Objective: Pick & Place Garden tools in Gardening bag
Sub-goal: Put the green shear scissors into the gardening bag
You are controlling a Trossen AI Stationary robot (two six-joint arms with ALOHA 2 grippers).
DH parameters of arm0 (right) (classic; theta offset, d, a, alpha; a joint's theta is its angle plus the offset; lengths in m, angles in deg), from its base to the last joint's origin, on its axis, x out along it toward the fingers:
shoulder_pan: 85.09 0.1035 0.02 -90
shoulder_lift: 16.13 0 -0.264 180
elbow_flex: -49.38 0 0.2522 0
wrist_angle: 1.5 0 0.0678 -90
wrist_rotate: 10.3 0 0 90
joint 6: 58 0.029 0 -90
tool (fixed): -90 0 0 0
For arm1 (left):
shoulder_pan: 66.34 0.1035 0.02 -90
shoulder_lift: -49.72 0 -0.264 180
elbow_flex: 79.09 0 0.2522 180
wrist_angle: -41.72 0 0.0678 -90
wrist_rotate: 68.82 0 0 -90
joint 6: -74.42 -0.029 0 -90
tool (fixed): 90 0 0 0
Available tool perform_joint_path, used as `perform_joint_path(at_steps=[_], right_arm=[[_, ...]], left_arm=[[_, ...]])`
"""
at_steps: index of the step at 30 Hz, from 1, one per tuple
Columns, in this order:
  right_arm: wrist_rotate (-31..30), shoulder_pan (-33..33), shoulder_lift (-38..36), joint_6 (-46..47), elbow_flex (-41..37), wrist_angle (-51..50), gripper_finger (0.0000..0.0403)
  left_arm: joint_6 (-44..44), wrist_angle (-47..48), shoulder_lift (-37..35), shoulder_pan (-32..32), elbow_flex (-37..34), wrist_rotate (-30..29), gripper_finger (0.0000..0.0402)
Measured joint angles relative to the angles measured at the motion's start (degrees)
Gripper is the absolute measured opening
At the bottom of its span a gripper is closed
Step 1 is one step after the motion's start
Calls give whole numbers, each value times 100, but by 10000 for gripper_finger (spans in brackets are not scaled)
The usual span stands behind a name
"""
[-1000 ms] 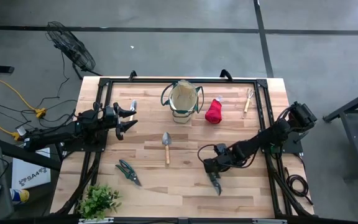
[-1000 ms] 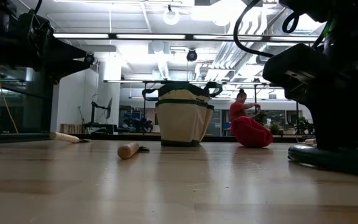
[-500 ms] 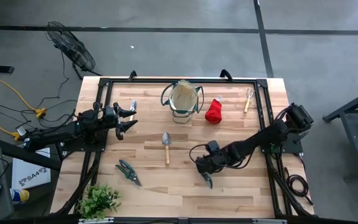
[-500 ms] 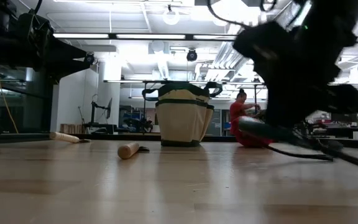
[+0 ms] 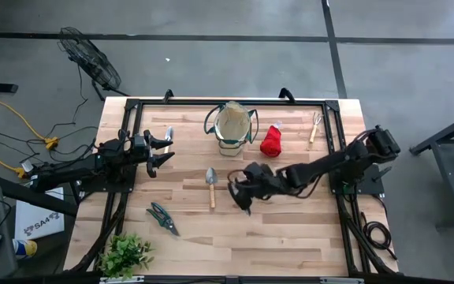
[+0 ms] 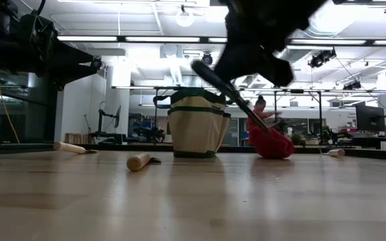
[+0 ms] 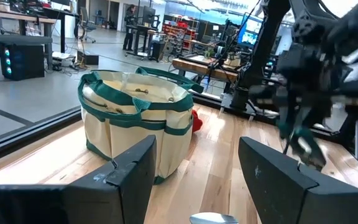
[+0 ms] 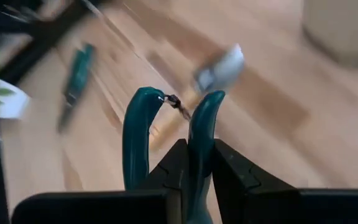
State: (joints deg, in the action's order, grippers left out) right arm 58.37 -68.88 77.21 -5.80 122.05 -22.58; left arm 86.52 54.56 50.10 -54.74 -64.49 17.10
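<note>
A: What's changed?
B: The right hand [image 5: 241, 192], clamped on pruning shears [image 5: 240, 199], has swung from 5 o'clock to mid-bench, beside the trowel [image 5: 210, 184].
A: Left side?
B: The left hand [image 5: 161, 149] waits wide at 9 o'clock; gardening bag [image 5: 233, 128] at 12, a potted plant at the near edge.

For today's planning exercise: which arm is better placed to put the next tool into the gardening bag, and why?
The right. The right gripper is shut on a pair of pruning shears, lifted off the table, close to the gardening bag. The left gripper holds nothing and waits open near the table's left edge.
</note>
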Motion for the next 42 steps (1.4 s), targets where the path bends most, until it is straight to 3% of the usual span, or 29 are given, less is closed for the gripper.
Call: perform_joint_path(at_steps=[11,20,25,31,42], right_arm=[[222,-469,-680,-2936,7,753,38],[6,-923,-920,-3279,7,894,38],[-729,-1187,-947,-2950,7,1116,38],[-1124,-1419,-946,-3216,7,1186,38],[-3122,-1235,-649,-2179,7,1346,38]], left_arm=[[0,2,-2,0,0,11,223],[-2,2,-2,2,0,17,223],[0,2,-2,1,0,17,223],[0,2,-2,2,0,17,223],[0,4,-1,0,0,17,223]])
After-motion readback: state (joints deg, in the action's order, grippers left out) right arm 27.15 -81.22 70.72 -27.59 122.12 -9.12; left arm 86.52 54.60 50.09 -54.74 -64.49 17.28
